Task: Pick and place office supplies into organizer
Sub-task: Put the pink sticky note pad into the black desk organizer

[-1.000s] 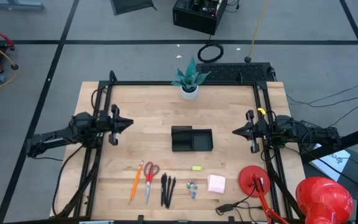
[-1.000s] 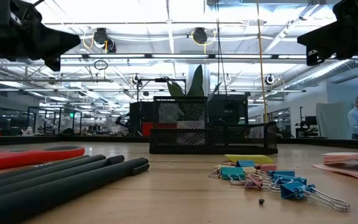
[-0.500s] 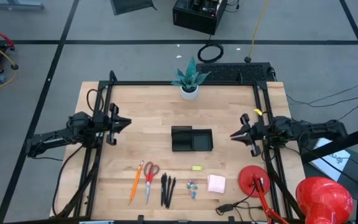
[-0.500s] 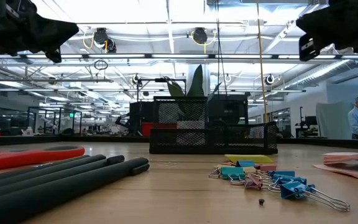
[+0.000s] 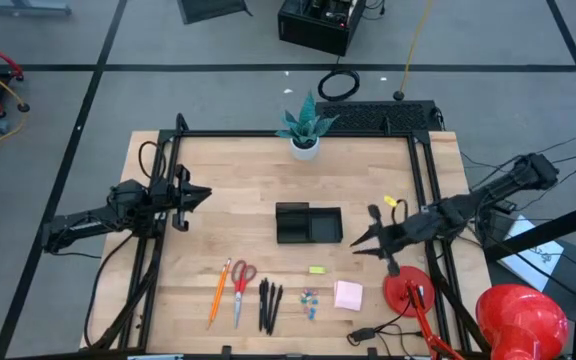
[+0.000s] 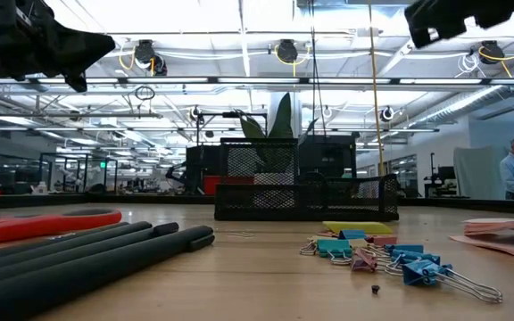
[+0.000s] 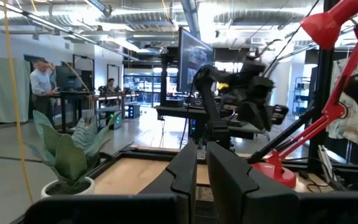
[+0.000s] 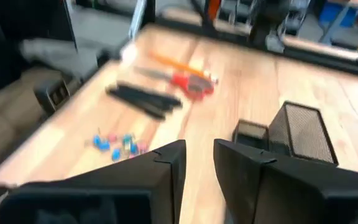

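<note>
Right gripper (image 5: 360,243) hangs over the table just right of the organizer (image 5: 308,223), fingers a little apart, holding nothing. Left gripper (image 5: 203,195) sits off at the left side, fingers nearly together, empty too. Pens (image 5: 269,303), scissors (image 5: 240,283), pencil (image 5: 217,291), clips (image 5: 311,301) and pad (image 5: 348,295) all lie along the front edge.

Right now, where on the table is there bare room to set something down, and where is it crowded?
Bare wood lies between the plant pot and the organizer, and left of the organizer toward the left gripper. The front edge is crowded: pencil, scissors, pens, clips, sticky pad. The right gripper hovers beside the organizer.
</note>
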{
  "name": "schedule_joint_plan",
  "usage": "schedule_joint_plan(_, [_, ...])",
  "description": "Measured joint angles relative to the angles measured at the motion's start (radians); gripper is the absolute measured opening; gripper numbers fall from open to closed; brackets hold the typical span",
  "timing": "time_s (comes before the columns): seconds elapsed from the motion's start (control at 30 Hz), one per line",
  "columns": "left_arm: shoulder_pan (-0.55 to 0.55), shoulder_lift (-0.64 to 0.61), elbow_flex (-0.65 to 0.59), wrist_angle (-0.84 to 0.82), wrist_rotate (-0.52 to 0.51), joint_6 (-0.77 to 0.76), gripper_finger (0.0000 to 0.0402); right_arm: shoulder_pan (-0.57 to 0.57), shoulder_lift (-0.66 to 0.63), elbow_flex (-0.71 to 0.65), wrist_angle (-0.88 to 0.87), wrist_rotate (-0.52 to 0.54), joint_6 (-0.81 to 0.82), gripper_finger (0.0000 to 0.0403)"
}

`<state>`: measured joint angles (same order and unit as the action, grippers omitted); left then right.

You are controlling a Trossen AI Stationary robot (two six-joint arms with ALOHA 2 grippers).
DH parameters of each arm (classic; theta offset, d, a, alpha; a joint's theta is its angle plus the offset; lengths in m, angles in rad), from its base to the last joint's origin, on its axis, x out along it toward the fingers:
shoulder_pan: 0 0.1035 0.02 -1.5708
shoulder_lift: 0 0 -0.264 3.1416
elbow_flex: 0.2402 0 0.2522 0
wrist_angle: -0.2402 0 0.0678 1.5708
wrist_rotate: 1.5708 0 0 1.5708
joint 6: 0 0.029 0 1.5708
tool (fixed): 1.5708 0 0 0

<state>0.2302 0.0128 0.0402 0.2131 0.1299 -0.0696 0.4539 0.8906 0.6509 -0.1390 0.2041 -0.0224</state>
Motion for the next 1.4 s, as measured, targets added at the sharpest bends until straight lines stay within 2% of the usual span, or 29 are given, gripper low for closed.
schedule_joint_plan(0.23, [0.0,0.0,0.0,0.015,0.0,0.02,0.0047,0.097,0.221,0.204,-0.19,0.004,0.112,0.0053])
schedule_joint_plan(0.47, [0.0,0.0,0.0,0.153,-0.002,0.108,0.0047,0.137,0.426,0.387,-0.352,0.001,0.27,0.0054])
schedule_joint_plan(0.6, [0.0,0.0,0.0,0.14,-0.003,0.136,0.0047,0.138,0.518,0.453,-0.371,-0.025,0.331,0.0056])
schedule_joint_plan(0.73, [0.0,0.0,0.0,0.11,-0.003,0.134,0.0047,0.137,0.572,0.462,-0.386,-0.071,0.395,0.0072])
schedule_joint_plan(0.9, [0.0,0.0,0.0,0.073,-0.003,0.139,0.0047,0.132,0.603,0.462,-0.457,-0.076,0.523,0.0133])
schedule_joint_plan(1.03, [0.0,0.0,0.0,0.075,-0.003,0.144,0.0047,0.124,0.616,0.462,-0.461,-0.075,0.604,0.0216])
schedule_joint_plan(1.23, [0.0,0.0,0.0,0.076,-0.033,0.155,0.0047,0.115,0.629,0.45,-0.451,-0.083,0.645,0.0339])
schedule_joint_plan(1.4, [0.0,0.0,0.0,0.075,-0.06,0.149,0.0047,0.119,0.63,0.414,-0.438,-0.104,0.702,0.038])
